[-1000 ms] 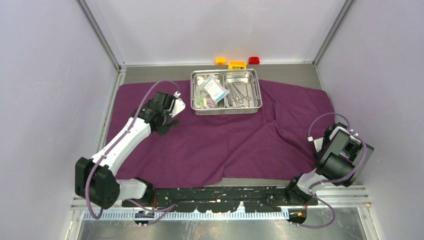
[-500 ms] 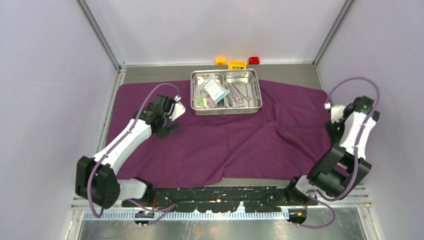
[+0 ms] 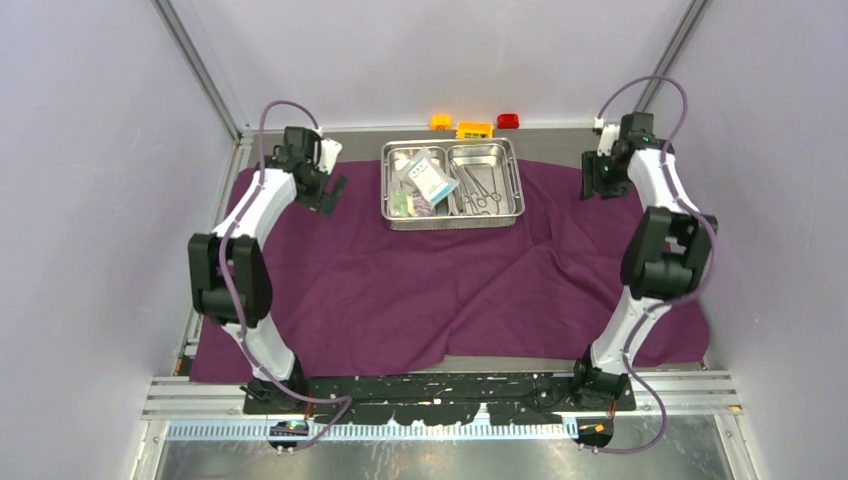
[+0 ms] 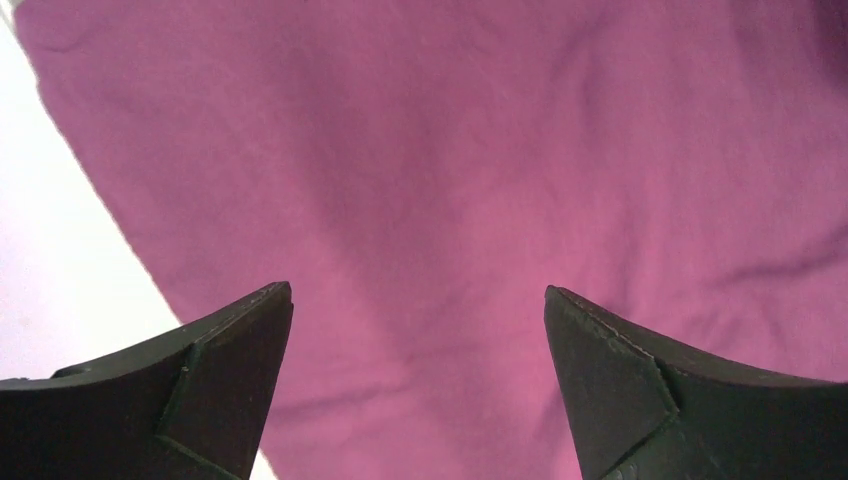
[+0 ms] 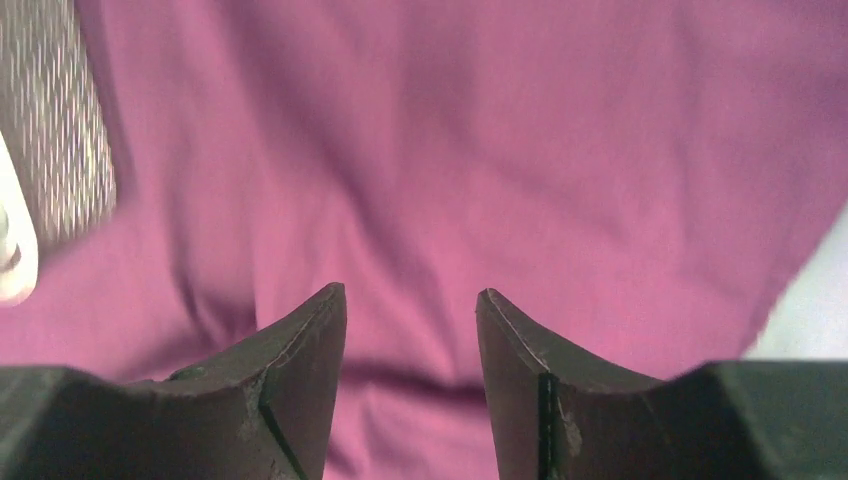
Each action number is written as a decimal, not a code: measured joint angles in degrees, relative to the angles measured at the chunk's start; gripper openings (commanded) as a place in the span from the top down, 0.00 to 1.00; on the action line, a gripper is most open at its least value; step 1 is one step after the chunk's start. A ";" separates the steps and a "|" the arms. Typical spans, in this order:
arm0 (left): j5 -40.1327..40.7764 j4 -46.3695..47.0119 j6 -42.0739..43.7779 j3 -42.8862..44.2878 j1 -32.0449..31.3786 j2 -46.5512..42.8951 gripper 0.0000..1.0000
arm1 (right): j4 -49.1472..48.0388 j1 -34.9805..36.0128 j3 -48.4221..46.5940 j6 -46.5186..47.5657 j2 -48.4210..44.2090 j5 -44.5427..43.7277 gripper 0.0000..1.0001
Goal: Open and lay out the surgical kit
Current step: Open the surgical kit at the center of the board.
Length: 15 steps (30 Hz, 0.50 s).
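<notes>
The dark-purple cloth [image 3: 450, 270] lies spread over the table. The steel tray [image 3: 452, 224] stands on its far middle. Clear packets [image 3: 425, 180] fill the tray's left compartment, and scissors and clamps [image 3: 480, 190] lie in the right one. My left gripper [image 3: 328, 192] is open and empty over the cloth's far left corner, left of the tray. The left wrist view shows wide-apart fingers [image 4: 418, 300] above cloth [image 4: 450, 150]. My right gripper [image 3: 592, 186] is over the far right corner, right of the tray. Its fingers [image 5: 410, 295] are partly open and empty above cloth [image 5: 500, 150].
Yellow [image 3: 441, 122], orange [image 3: 474, 129] and red [image 3: 508, 120] toy bricks sit against the back wall behind the tray. Side walls stand close to both arms. Bare grey table [image 5: 50, 120] shows past the cloth's edge. The cloth's near edge hangs by the arm bases.
Both arms have swung out to the far corners of the cloth: the left from the mid-left, the right from the near right edge. Tray and cloth have not moved.
</notes>
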State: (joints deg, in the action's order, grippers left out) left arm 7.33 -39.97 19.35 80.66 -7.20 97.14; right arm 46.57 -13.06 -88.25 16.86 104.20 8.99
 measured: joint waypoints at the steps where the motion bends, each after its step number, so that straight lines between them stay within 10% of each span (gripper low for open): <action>1: -1.25 0.02 -1.42 2.23 1.16 2.86 0.02 | -1.60 0.39 -3.85 -2.32 4.37 -0.24 0.45; 15: -7.43 0.44 -13.68 22.80 7.15 27.76 0.03 | -5.22 -0.02 -34.23 -10.34 35.65 -5.29 0.44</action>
State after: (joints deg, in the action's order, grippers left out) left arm -0.10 -39.53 5.67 103.46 -0.05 124.90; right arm 41.34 -13.08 -122.48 6.52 139.85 3.70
